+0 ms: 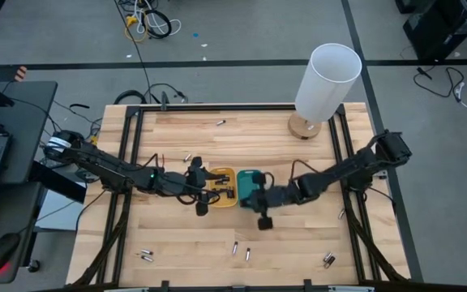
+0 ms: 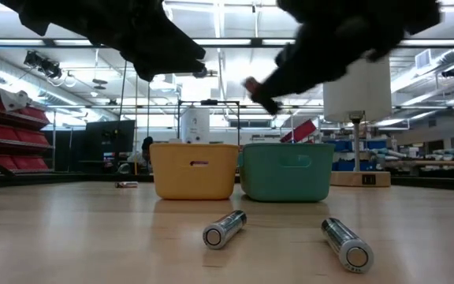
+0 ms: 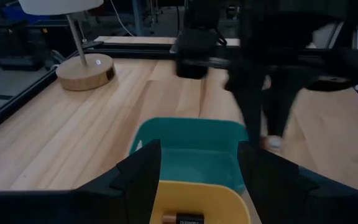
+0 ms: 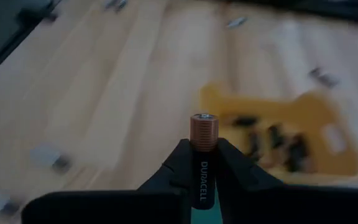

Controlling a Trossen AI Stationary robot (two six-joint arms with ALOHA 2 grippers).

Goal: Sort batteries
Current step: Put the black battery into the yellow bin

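Two small trays stand side by side mid-table: the yellow tray (image 1: 222, 175) and the teal tray (image 1: 250, 178). My left gripper (image 3: 197, 180) hovers open above the yellow tray (image 3: 194, 199), where a dark battery (image 3: 182, 218) lies. My right gripper (image 4: 202, 152) is above the table near the teal tray's near side (image 1: 260, 207) and is shut on a black and copper battery (image 4: 204, 132). More batteries lie in the yellow tray (image 4: 278, 140). Loose silvery batteries (image 2: 225, 229) (image 2: 347, 243) rest on their sides on the wood. My right gripper pinches the black and copper battery between its two fingers, which close on its black body (image 4: 202, 171). The battery lies along the fingers and its copper end (image 4: 204, 127) sticks out past the tips. It is lifted clear of the table.
A lamp with a white shade (image 1: 328, 79) stands on a wooden base at the far right corner. Loose batteries lie scattered near the near edge (image 1: 144, 255) (image 1: 242, 251) (image 1: 328, 259) and toward the far side (image 1: 221, 122) (image 1: 187, 156). Black rails frame the table's sides.
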